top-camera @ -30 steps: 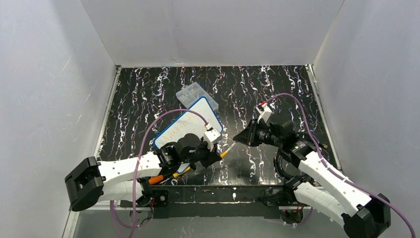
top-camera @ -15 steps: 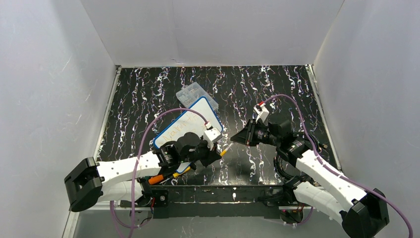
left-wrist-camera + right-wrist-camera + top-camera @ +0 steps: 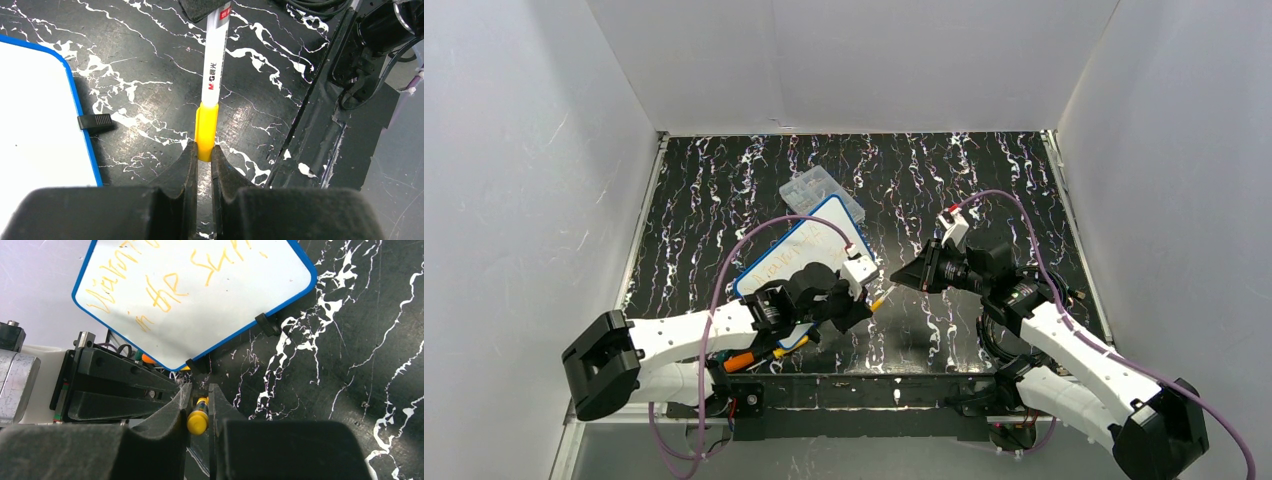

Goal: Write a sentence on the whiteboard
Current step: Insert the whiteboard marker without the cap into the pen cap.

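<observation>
Since a sec ago my R arm has been sliding a bit left toward the L one, and the L wrist has been nudging right to meet it. Both sets of fingers were already together back then.

L gripper (image 3: 202, 150): fingers are pinching tight on the yellow band (image 3: 206, 130) of the marker (image 3: 215, 65). Its white barrel w/ printed label is pointing away from me, toward the R gripper (image 3: 199, 390). R fingers are clamping the marker's other end, and a round yellow end (image 3: 197, 422) is poking out btwn them toward the wrist cam. So both grippers are gripping the same marker, nose to nose, over the tabletop (image 3: 984, 180) near the middle of its near edge.

Moving outward, the whiteboard (image 3: 225, 315) is lying flat and turned at an angle on the left half of the tabletop, just beside the L gripper. My L arm is covering its near part in the top view. The sentence (image 3: 162, 290) is showing on it as two slanted lines of orange-yellow handwriting; I'm only making out "the" for sure. Small black clips (image 3: 267, 324) are sitting on the board's blue rim. A clear box (image 3: 819, 190) is lying at the board's far corner, toward the far edge. Can't tell if the board is resting on it or just touching it.
</observation>
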